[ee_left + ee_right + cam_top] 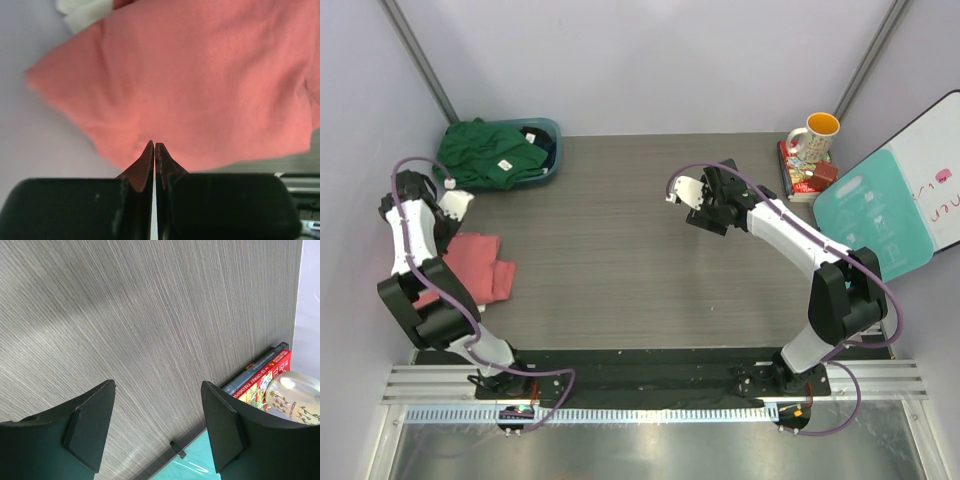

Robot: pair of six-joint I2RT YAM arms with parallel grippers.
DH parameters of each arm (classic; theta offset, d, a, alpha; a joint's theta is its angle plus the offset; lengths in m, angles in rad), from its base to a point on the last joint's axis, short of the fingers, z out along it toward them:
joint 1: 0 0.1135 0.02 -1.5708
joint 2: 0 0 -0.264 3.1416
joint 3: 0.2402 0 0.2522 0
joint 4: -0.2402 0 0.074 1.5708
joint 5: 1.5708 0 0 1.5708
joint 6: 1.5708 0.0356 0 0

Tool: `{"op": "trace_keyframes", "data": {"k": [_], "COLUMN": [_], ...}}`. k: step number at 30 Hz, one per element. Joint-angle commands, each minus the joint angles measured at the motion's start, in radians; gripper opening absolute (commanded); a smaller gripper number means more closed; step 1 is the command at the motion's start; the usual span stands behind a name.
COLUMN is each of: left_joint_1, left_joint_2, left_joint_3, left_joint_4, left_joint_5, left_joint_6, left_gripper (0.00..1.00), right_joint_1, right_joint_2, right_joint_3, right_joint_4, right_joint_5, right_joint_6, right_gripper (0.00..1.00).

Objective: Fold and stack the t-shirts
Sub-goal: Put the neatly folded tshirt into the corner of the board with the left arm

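From here I see both arms wear white shells between black joint housings: the left arm [405, 225] and the right arm [785, 228]. A lilac cable [720, 168] runs along each. The left claw [154, 145] has black fingers tapering to thin points. The right claw [157, 385] has broad black wedges with flat dark pads [82, 440]. The black base plate [640, 375] carries both mounts.

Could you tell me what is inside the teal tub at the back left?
A dark green t-shirt fills the teal tub, spilling over its rim, with darker cloth beside it. Whatever lies underneath is covered.
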Motion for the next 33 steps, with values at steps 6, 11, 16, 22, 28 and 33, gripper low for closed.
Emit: {"op": "trace_keyframes", "data": {"k": [6,11,16,22,28,33], "left_joint_1": [0.006,0.007,0.007,0.007,-0.008,-0.059], "left_joint_2": [0.081,0.116,0.191,0.167,0.006,-0.140], "left_joint_3": [-0.060,-0.092,-0.163,-0.186,-0.137,0.021], "left_joint_4": [0.251,0.359,0.485,0.556,0.473,0.219], "left_joint_5": [-0.150,-0.193,-0.269,-0.265,-0.127,0.234], "left_joint_6": [-0.096,-0.107,-0.133,-0.134,-0.130,-0.124], "left_gripper": [0.00,0.00,0.00,0.00,0.14,0.97], "right_joint_1": [0.002,0.001,0.002,0.006,0.004,0.004], "right_joint_2": [-0.054,-0.048,-0.028,-0.008,-0.031,-0.077], "right_joint_3": [-0.003,0.003,0.023,0.051,0.023,-0.021], "right_joint_4": [0.007,0.007,0.007,-0.002,-0.003,-0.003], "right_joint_5": [0.004,-0.001,0.000,0.002,0.008,0.020], "right_joint_6": [0.005,0.004,0.004,0.001,-0.001,-0.008], "right_gripper": [0.75,0.75,0.75,0.75,0.75,0.79]}}
